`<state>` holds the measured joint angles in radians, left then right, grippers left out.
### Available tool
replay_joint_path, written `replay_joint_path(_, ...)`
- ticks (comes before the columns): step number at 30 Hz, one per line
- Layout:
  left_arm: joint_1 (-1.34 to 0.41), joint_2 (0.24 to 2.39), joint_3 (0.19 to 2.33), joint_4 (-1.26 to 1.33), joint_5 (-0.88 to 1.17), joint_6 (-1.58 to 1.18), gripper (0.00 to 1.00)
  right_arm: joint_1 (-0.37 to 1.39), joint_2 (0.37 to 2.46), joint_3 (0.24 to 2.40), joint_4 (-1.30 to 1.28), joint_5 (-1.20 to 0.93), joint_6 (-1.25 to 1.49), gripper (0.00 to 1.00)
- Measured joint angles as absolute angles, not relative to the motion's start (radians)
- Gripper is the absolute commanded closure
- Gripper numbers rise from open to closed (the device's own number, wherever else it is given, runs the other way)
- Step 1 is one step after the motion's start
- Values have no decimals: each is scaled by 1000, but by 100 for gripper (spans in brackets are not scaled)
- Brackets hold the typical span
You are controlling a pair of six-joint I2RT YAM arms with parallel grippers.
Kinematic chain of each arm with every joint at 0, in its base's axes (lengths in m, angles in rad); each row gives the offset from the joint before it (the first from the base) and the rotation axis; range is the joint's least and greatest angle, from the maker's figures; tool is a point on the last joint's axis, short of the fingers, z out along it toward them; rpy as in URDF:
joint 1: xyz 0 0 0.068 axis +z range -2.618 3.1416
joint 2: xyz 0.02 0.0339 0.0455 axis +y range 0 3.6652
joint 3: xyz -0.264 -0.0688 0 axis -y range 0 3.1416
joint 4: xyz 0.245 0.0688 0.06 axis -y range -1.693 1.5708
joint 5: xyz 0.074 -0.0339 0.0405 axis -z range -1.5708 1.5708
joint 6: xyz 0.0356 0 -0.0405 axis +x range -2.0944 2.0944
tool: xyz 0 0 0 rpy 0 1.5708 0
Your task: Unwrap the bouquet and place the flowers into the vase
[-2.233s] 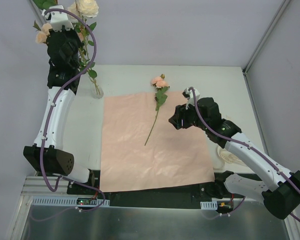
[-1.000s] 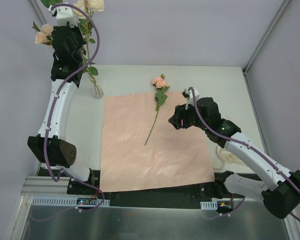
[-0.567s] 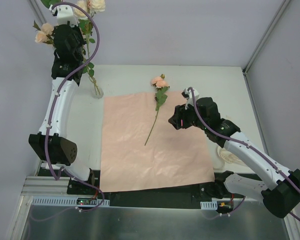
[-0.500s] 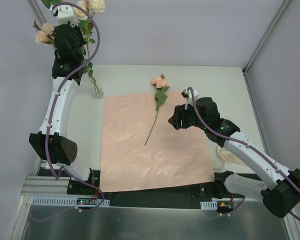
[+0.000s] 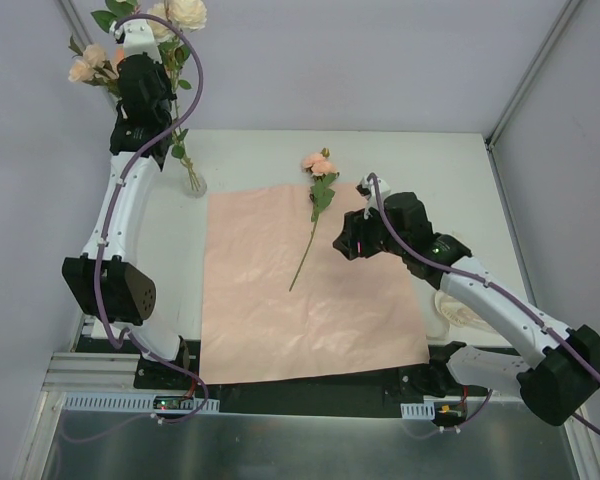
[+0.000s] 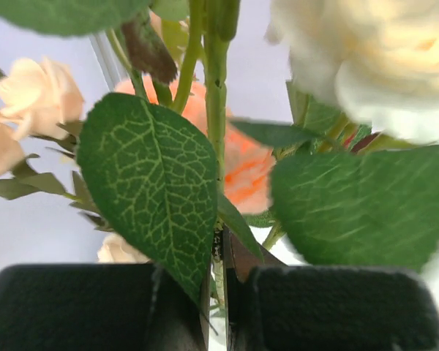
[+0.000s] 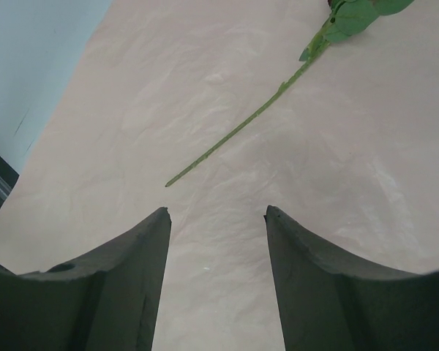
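One pink rose [image 5: 320, 195] on one pink paper sheet [image 5: 280, 320], white table [image 5: 450, 170]; left end effector [image 6: 218, 274] clamps a single flower stem, right end effector [image 7: 217, 219] spread.

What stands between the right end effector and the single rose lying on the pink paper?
Nothing visible. The open right end effector hovers over the pink paper, and only bare paper separates it from the rose stem.

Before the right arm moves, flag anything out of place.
One rose lies loose and slanted on the pink paper, its bloom past the far edge, apart from the flowers in the vase. The cream ribbon sits heaped at the table's right edge.
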<state>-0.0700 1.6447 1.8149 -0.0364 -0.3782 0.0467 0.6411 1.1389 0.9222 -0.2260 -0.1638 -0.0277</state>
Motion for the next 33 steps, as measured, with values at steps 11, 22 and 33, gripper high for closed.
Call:
replay_joint_path(11, -70, 1648, 1670, -10, -370, 16, 100, 641, 1160, 928, -235, -170, -26, 43)
replay_joint_path(22, -69, 1623, 1516, 205, -368, -12, 100, 641, 1179, 928, -237, -174, -16, 43)
replay_joint_path(33, -64, 1611, 1418, 353, -376, -30, 100, 641, 1193, 928, -238, -181, -15, 43)
